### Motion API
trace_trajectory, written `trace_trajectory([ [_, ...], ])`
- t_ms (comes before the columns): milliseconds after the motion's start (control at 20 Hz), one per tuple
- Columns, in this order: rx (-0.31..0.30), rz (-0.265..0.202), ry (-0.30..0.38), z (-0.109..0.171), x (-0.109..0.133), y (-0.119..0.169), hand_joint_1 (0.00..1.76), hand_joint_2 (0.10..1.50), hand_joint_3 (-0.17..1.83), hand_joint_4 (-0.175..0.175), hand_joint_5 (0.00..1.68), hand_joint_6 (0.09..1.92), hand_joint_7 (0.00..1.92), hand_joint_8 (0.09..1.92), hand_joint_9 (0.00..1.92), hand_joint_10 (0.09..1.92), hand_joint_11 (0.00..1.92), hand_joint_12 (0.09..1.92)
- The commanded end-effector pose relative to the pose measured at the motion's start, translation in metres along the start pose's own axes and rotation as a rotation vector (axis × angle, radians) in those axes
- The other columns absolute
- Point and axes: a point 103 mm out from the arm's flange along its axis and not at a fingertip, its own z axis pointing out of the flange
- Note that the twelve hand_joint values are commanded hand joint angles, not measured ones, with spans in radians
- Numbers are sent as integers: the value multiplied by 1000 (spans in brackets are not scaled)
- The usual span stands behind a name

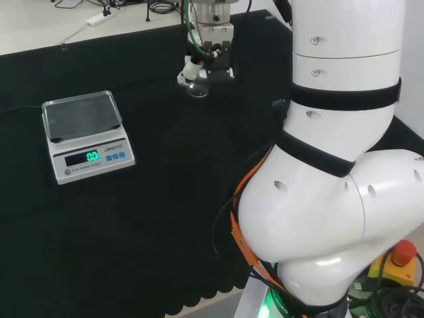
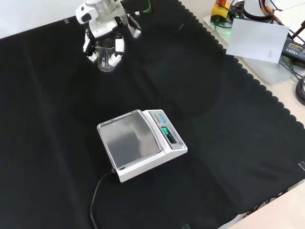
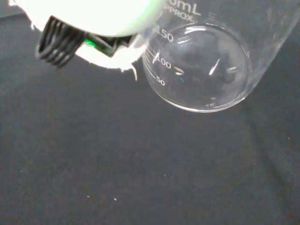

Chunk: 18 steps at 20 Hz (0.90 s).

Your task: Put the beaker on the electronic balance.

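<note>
The beaker [image 2: 106, 56] is clear glass, so it is hard to see against the dark cloth. In the head view it is just a pale shine under the hand [image 1: 199, 66]. In the wrist view its top is cut off, and a blurry white part of the hand [image 3: 89, 23] covers one side of it. I can see through its round bottom, and nothing shows inside it. In the head view the big white arm [image 1: 338, 165] blocks a lot of the surface behind it.

The surface [image 2: 214, 143] is covered with a black cloth that has a wavy edge. Past the cloth, in the front view, there is a white sheet [image 2: 257, 40] and some black cables [image 2: 298, 71]. A red button [image 1: 404, 252] sits low beside the arm in the head view.

The hand [image 2: 102, 33] comes down from the top of the front view. Its fingers [image 2: 116, 52] are curled round the beaker, one on each side of the glass. The beaker hangs upright just under the palm.

The electronic balance [image 2: 140, 143] sits well apart from the hand, lower in the front view. Its flat silver pan [image 2: 129, 139] is bare. Its little screen [image 1: 92, 156] glows green. A black cord [image 2: 97, 195] runs out of it across the cloth.
</note>
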Motion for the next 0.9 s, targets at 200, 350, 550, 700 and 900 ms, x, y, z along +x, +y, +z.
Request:
trace_trajectory([
  [200, -2, -42, -15, -12, 38, -2, 1171, 497, 805, -60, 758, 1046, 1006, 770, 1270, 517, 989, 1124],
  [350, 0, -59, -28, -14, 55, -2, 1174, 497, 805, -63, 762, 1046, 1010, 772, 1271, 518, 996, 1120],
  [550, -1, -84, -48, -15, 80, 0, 1176, 499, 806, -66, 765, 1045, 1010, 774, 1272, 520, 1002, 1112],
  [700, -10, -116, -22, -30, 58, -18, 1176, 499, 806, -68, 766, 1045, 1011, 774, 1274, 522, 1006, 1108],
  [900, -10, -148, -67, -25, 117, -10, 1177, 500, 807, -69, 770, 1045, 1011, 776, 1276, 525, 1013, 1104],
])
